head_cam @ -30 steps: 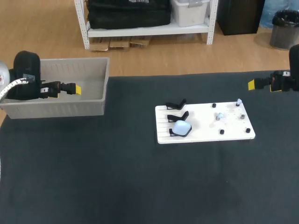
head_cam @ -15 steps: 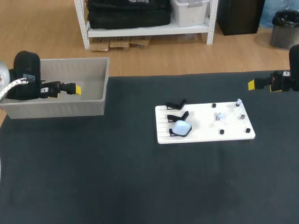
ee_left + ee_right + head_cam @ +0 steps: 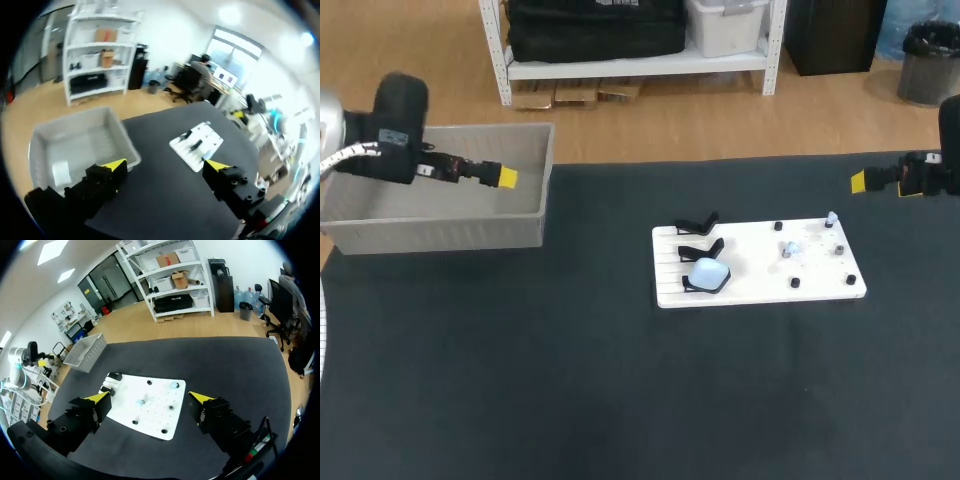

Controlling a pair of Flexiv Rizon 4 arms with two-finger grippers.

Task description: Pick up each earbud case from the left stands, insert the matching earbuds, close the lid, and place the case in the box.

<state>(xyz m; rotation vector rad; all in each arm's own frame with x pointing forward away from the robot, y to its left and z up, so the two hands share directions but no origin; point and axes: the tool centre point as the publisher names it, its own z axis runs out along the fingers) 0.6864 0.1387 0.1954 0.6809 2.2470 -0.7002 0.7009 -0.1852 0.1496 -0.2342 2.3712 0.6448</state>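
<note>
1. Only the left wrist view showed a small pale thing lying inside the box.
2. The pale blue earbud case leaned on the near stand at the left end of the white board; its long axis was unclear.
3. The left gripper, spread and empty, had shifted right and farther over the box. The right gripper, also spread and empty, had kept still.

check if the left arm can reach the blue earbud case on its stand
Probably yes: the left end effector is open above the box, only table lies between it and the earbud case, and the right end effector sits far aside.
</note>
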